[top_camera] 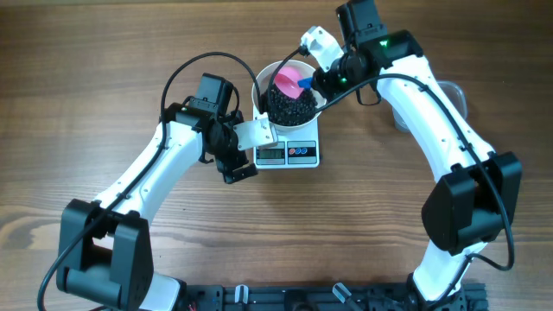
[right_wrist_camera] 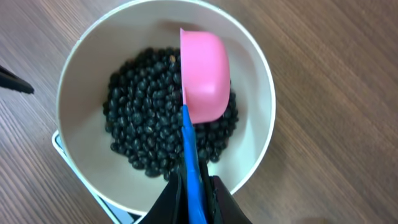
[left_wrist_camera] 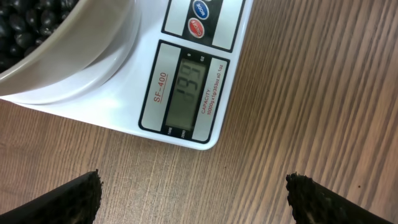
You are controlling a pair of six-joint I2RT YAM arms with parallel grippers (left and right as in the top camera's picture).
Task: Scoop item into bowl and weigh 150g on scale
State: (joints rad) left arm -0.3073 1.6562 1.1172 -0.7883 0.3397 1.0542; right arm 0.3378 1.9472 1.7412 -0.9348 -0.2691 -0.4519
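1. From overhead, the scale (top_camera: pixel 289 154) sits on the wooden table (top_camera: pixel 104 52), toward its far side and about midway between the two arms.
2. The white bowl (top_camera: pixel 259 91) stands on the scale's far half. The display and buttons at the near edge are uncovered.
3. The black beans (top_camera: pixel 289 105) are heaped inside the bowl.
4. The right claw (top_camera: pixel 313 82) reaches over the bowl's far right rim and is pinched on the blue handle of a pink scoop (top_camera: pixel 289 80). The scoop's cup hangs over the beans.
5. The left claw (top_camera: pixel 238 164) hovers just beside the scale's near left corner, spread wide and holding nothing.
6. A clear tub (top_camera: pixel 458 91) peeks out beyond the right arm.
7. From the left wrist, the scale (left_wrist_camera: pixel 180 43) fills the upper half, with its grey display (left_wrist_camera: pixel 189 93) lit with digits I cannot read surely.
8. The bowl (left_wrist_camera: pixel 74 56) rests on the scale's top, and a few beans (left_wrist_camera: pixel 25 25) show over its rim.
9. The left claw (left_wrist_camera: pixel 193 199) has its two black fingertips (left_wrist_camera: pixel 74 199) far apart above bare table.
10. From the right wrist, the bowl (right_wrist_camera: pixel 68 81) holds the beans (right_wrist_camera: pixel 143 118) across its bottom.
11. The scoop (right_wrist_camera: pixel 205 74) hangs above the right side of the beans.
12. The right claw (right_wrist_camera: pixel 194 202) is clamped narrowly on the blue handle (right_wrist_camera: pixel 191 155).
13. A corner of the scale (right_wrist_camera: pixel 60 148) shows under the bowl.
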